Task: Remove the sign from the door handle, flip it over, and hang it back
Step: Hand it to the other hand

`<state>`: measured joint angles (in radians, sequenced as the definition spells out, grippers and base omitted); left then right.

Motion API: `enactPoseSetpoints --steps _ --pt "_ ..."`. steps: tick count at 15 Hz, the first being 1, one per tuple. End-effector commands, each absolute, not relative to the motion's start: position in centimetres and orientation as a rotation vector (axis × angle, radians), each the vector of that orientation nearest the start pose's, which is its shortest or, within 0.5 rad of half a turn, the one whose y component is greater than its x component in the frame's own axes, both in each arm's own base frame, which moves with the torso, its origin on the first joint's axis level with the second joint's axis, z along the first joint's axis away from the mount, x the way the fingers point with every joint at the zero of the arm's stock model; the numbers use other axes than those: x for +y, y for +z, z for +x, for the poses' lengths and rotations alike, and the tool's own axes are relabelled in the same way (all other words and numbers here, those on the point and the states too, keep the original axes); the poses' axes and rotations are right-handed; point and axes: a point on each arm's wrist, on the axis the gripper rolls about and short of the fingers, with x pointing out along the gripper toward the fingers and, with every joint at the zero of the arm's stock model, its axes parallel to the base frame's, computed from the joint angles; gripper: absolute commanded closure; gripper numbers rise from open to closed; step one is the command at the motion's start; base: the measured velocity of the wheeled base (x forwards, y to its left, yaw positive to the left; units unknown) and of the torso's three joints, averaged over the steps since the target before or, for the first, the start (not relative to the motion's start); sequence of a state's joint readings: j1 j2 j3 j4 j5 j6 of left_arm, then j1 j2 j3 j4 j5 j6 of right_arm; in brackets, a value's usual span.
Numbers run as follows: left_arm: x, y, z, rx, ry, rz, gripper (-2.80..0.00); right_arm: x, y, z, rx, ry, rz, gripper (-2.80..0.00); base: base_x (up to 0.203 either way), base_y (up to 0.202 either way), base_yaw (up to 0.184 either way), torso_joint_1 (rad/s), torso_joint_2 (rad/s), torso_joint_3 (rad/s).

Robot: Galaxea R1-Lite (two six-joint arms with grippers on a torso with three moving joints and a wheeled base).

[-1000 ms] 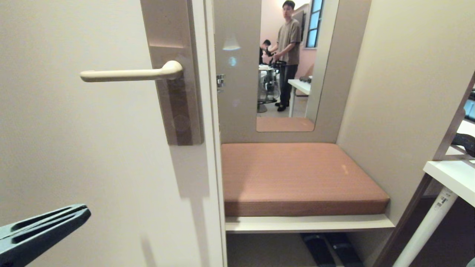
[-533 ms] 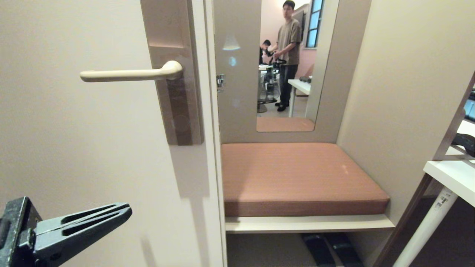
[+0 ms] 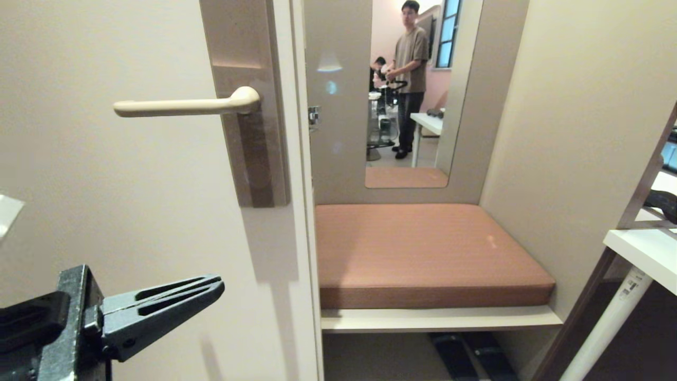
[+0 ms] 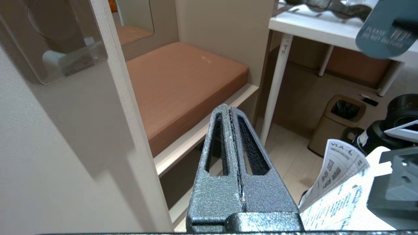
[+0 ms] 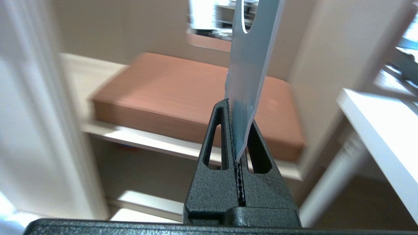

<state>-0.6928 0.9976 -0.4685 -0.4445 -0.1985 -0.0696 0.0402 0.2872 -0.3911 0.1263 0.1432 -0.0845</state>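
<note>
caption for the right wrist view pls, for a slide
Right gripper with jaws shut on the sign, held edge-on before the brown bench cushion.

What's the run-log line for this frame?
handle: bare | sign: clamped in right gripper | left gripper: shut, empty, low by door | rehang: pending

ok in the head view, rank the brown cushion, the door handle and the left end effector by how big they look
Largest to smallest, as they look there:
1. brown cushion
2. left end effector, though it sits closest to the camera, which inflates it
3. door handle

The last two look close in length, so that order is unsure.
</note>
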Motion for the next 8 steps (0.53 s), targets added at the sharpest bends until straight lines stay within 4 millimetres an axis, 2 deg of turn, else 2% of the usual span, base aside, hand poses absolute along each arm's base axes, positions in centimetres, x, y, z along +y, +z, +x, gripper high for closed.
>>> enactPoseSetpoints --steps 1,8 --pt "-9.1 21.6 10.2 0.148 -0.887 -0.035 0.00 0.5 18.5 -0.3 0.082 0.260 -0.078 0.00 0.000 0.000 0.000 0.000 0.00 0.000" --pt "-11.1 21.8 10.5 0.175 -0.977 -0.024 0.00 1.5 20.9 2.9 0.109 0.727 -0.043 0.00 0.000 0.000 0.000 0.000 0.00 0.000"
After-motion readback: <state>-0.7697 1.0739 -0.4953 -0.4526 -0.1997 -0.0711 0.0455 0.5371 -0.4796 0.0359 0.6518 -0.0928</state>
